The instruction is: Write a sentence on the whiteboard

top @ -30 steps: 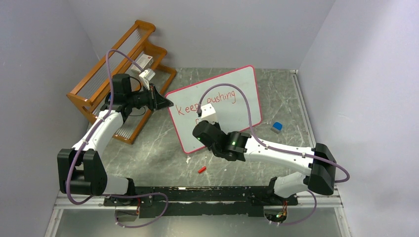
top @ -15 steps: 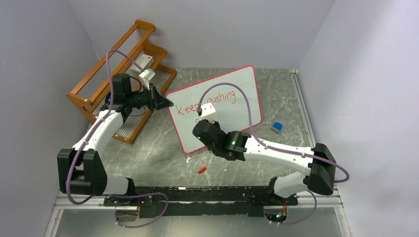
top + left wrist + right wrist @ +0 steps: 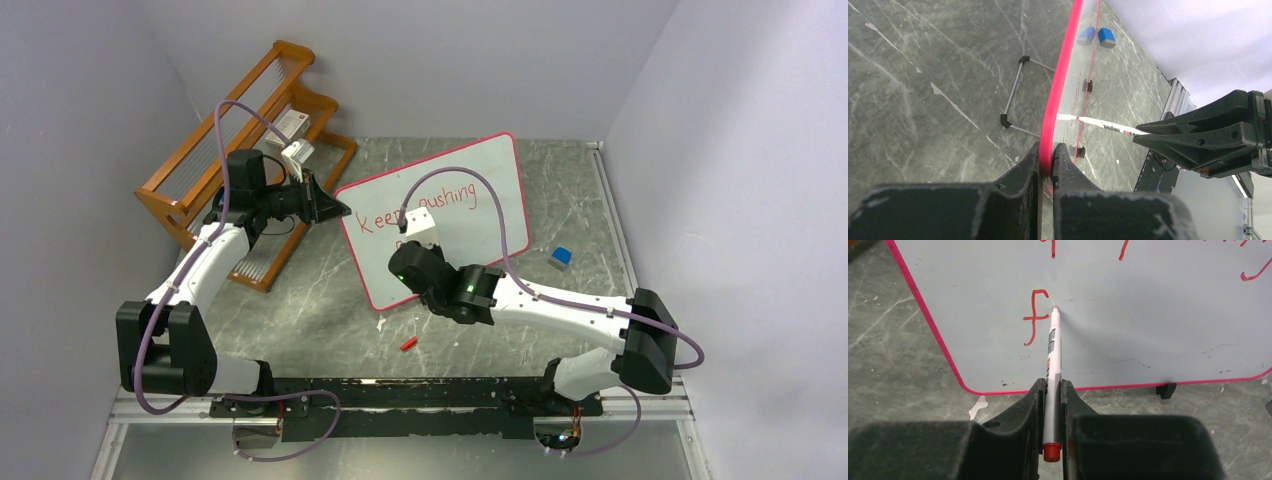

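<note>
Steadying the whiteboard while the marker writes.
Board seems light, stiff, tippy: left gripper pinches its rim; right gripper clamps the slim, slippery marker mid-barrel.

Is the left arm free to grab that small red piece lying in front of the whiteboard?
Probably not yet: the left gripper is shut on the edge of the whiteboard and would have to let go first; the red piece lies uncovered.

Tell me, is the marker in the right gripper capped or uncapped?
Uncapped. The marker in the right gripper shows a bare tip that touches the whiteboard beside a red f.
</note>
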Available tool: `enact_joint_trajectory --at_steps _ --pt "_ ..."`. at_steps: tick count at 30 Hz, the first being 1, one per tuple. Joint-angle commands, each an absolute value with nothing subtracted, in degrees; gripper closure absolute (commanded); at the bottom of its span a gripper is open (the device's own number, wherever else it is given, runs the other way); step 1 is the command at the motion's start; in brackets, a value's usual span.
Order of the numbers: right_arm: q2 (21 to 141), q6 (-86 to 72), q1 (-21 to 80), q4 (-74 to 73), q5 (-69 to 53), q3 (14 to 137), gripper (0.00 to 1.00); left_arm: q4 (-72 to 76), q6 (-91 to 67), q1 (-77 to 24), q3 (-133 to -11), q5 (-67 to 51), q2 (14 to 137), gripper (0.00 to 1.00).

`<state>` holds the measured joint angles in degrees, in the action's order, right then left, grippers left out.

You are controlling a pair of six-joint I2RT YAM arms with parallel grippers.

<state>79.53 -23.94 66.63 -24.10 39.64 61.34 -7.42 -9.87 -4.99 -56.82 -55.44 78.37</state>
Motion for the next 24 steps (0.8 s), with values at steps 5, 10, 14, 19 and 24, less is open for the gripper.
enact_joint_trajectory --at_steps 5,10,14,19,24 --pt "80.25 -24.1 66.3 -24.36 37.7 61.15 1.0 -10.74 -3.87 -6.24 -55.83 -48.34 80.04 0.95" --pt "80.24 -24.66 66.32 -25.55 37.26 60.71 1.0 -10.74 -3.87 -6.24 -55.89 -48.25 80.07 0.95" --pt "80.29 -24.79 66.34 -26.41 37.46 60.47 1.0 -10.72 -3.87 -6.24 -55.84 -48.25 80.03 0.95" --pt "80.07 -25.04 66.34 -27.07 38.07 60.08 1.0 -10.76 -3.87 -6.24 -55.89 -48.19 80.07 0.95" --pt "80.16 -25.26 66.27 -28.06 39.17 60.07 1.0 -10.9 -3.78 -6.24 -55.89 -48.24 79.99 0.95"
